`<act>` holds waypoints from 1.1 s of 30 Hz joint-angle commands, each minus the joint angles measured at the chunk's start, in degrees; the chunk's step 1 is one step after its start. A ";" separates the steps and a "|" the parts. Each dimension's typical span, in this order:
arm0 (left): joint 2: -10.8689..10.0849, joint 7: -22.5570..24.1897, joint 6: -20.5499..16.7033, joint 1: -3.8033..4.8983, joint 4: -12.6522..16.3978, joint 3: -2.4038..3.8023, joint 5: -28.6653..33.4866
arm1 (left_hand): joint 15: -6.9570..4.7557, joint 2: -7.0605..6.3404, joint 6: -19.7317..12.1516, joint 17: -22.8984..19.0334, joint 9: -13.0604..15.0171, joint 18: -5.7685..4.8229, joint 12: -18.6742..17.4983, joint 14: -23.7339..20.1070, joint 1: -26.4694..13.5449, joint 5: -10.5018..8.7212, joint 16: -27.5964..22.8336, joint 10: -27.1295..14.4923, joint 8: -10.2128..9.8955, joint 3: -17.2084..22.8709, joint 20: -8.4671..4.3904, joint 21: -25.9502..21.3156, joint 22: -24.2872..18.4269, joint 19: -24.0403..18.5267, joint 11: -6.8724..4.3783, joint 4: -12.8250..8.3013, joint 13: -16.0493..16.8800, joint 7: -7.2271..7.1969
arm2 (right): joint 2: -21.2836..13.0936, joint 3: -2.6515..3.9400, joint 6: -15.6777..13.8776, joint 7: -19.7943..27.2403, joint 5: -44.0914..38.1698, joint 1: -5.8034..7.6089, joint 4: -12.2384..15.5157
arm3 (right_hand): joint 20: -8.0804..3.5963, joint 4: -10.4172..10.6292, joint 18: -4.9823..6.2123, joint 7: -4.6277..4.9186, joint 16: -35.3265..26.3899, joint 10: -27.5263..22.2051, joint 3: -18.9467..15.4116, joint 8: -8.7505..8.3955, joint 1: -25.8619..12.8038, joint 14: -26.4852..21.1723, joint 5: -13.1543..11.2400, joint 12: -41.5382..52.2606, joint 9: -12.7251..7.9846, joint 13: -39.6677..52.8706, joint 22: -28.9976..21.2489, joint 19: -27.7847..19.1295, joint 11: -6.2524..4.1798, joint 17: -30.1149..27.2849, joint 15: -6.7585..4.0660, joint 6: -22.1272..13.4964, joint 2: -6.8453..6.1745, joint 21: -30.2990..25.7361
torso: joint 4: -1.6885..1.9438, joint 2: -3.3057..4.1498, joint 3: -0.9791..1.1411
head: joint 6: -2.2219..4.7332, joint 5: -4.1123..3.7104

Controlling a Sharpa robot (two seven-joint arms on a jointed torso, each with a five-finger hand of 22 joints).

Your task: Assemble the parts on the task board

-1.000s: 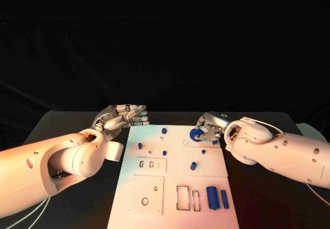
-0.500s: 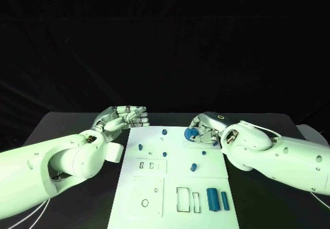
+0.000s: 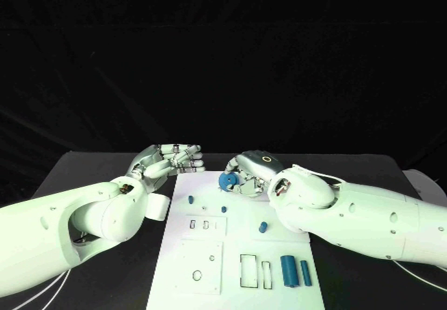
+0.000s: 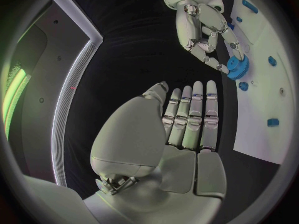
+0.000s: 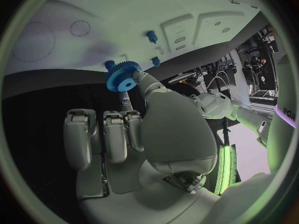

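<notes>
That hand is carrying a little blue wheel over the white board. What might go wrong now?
The right hand holds the small blue toothed gear only at its fingertips, so it might slip and drop. Blue pegs stand on the white task board nearby; the gear could knock one or miss its seat. The left hand rests close by, so the hands might bump.

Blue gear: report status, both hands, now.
Right hand holds blue gear above the task board. Left hand open, at the board's far left corner. Nothing blocking.
</notes>
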 commanded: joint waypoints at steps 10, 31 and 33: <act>0.26 0.23 1.14 0.08 0.24 0.05 0.06 | 0.27 -0.32 0.12 -0.06 -0.06 0.76 -0.21 0.30 0.39 0.09 -0.07 0.32 -0.31 0.26 -0.01 -0.39 -0.05 0.25 0.20 0.07 -0.04 0.14 | 5.73 -0.33 2.06 -1.54 -2.04 -0.97 -5.27 | -0.26 0.11 -0.69 -3.24 0.10 2.09 0.73 2.25 -0.57 5.47 0.19 0.09 4.72 9.71 8.77 1.55 -0.40 12.87 -0.49 3.07 0.16 0.01 | 0.04 0.12 0.05 | 0.13 0.16; 0.40 0.04 1.11 0.09 0.36 0.05 0.06 | 0.32 -0.45 0.06 -0.08 -0.07 0.75 -0.47 0.27 0.48 0.07 -0.30 0.30 -0.52 0.37 0.01 -0.47 -0.14 0.20 0.29 0.00 -0.04 0.30 | 8.19 -0.49 4.94 -1.51 -0.93 -2.06 -8.41 | -0.23 0.02 -0.60 -3.10 0.03 1.83 1.29 1.99 -1.26 5.43 -0.58 -0.18 5.01 9.41 8.47 1.33 -0.29 12.69 -0.42 2.74 -0.11 -0.25 | -0.20 0.04 0.09 | -0.22 0.17; 0.39 0.02 1.11 0.09 0.38 0.05 0.06 | 0.32 -0.45 0.06 -0.08 -0.07 0.75 -0.47 0.27 0.48 0.07 -0.30 0.30 -0.52 0.37 0.01 -0.47 -0.14 0.20 0.29 0.00 -0.04 0.30 | 8.19 -0.50 4.97 -1.62 -0.91 -2.06 -8.65 | -0.22 0.00 -0.59 -3.06 0.02 1.70 1.37 1.92 -1.34 5.42 -0.65 -0.32 5.03 9.25 8.44 1.30 -0.26 12.68 -0.40 2.64 -0.15 -0.28 | -0.17 0.03 0.08 | -0.22 0.16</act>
